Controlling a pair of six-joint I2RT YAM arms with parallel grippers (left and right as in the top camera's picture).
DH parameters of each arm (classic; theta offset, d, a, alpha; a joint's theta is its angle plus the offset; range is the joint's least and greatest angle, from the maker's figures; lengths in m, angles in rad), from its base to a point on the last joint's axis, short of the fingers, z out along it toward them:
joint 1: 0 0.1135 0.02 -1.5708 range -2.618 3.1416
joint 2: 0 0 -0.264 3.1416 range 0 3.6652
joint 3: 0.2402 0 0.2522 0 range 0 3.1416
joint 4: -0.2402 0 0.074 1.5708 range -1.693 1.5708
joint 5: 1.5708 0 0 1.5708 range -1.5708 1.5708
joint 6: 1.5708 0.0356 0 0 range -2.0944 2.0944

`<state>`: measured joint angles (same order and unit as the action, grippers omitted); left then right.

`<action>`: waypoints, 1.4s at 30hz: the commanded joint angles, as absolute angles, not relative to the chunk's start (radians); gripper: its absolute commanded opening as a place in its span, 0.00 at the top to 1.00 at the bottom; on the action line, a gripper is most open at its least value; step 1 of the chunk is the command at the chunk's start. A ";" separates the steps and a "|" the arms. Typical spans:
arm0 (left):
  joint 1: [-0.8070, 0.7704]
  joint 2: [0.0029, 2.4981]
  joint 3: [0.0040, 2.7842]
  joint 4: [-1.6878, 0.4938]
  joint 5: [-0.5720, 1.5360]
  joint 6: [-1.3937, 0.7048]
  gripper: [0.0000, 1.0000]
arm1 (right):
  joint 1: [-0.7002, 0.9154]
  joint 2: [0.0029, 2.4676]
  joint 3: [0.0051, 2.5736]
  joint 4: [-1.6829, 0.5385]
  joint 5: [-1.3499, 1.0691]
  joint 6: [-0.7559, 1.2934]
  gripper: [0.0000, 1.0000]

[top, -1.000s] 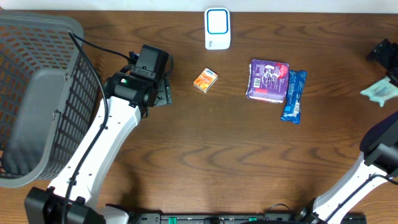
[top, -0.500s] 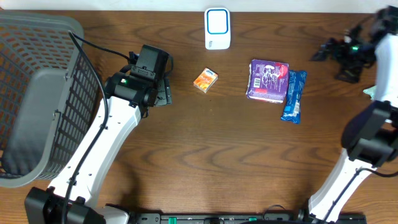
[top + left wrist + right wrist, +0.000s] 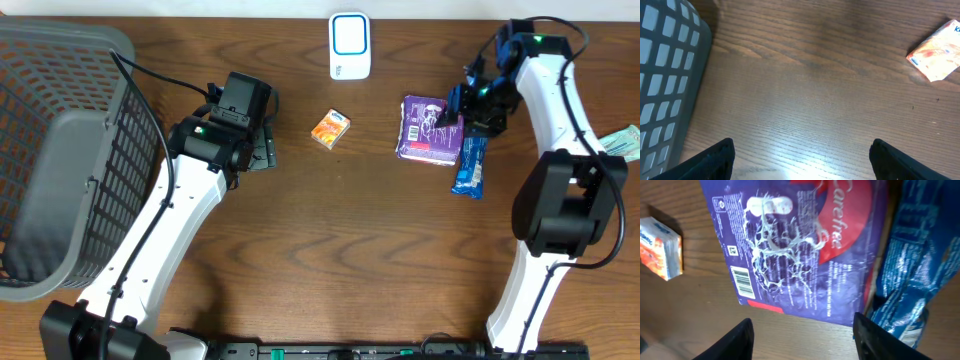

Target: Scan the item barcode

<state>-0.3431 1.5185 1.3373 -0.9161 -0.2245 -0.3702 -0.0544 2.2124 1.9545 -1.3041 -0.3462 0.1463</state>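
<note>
Fingers [image 3: 737,340] of the right gripper [image 3: 802,339] stand apart with nothing between them, hanging over one edge of the purple pack [image 3: 800,250]. I read this as the approach to the pick: no grasp yet, nothing lifted.

That pack lies flat on the table [image 3: 340,240], mid-right. The blue wrapper [image 3: 470,158] lies hard against its right side; I cannot tell whether they touch. The white scanner [image 3: 350,45] sits at the far edge.

My next move, as I judge it, is to drop, pinch the pack alone without catching the wrapper, then present its barcode [image 3: 742,282] to the scanner.

The left gripper [image 3: 807,160] is wide open and empty over bare wood, next to the grey basket [image 3: 60,150].

Only the right wrist view gives me the barcode, face-up near a corner of the pack; overhead it is too small to find. Only overhead shows the scanner and the carry ahead. The left wrist view adds just the small orange box [image 3: 937,50].
</note>
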 commanded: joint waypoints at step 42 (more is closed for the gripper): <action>-0.342 1.524 1.345 -0.919 -0.244 -0.379 0.14 | -0.237 2.133 1.610 -1.208 -0.305 0.120 0.99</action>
<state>-0.3428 1.5185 1.3373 -0.9165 -0.2245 -0.3698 -0.2417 2.1735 1.6104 -1.2102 -0.3107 0.0944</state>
